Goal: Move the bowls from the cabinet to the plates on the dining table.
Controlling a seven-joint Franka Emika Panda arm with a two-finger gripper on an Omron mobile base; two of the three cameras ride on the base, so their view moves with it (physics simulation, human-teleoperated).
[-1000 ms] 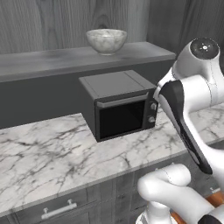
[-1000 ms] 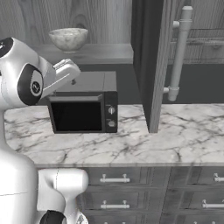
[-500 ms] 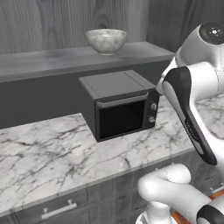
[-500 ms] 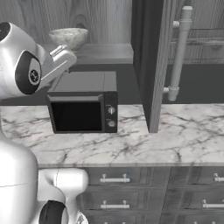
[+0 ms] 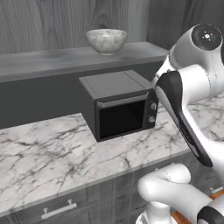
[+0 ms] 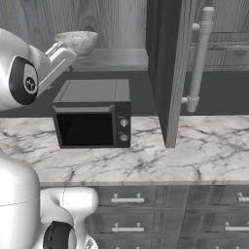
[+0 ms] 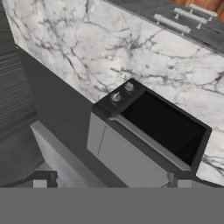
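Observation:
A white marble-look bowl (image 5: 106,40) (image 6: 77,41) stands upright on the cabinet's grey wood-grain shelf (image 5: 52,59). The cabinet door (image 6: 168,73) hangs open at the right, its silver bar handle (image 6: 199,58) facing out. My hand (image 6: 61,56) hovers just left of and slightly below the bowl, above the microwave. My gripper (image 7: 111,183) is open, its dark fingertips (image 7: 40,183) set far apart with nothing between them, and it looks down on the microwave top. The plates and the dining table are out of view.
A black microwave (image 5: 120,105) (image 6: 92,114) (image 7: 144,135) sits on the marble counter (image 5: 43,157) (image 6: 194,151) directly under the shelf. Grey drawers with silver handles (image 6: 126,199) run below the counter edge. My white arm (image 5: 188,96) fills the right of the left base view.
My arm has lifted, carrying the hand up from in front of the microwave toward the shelf's height, nearer the bowl. The bowl and microwave have not moved.

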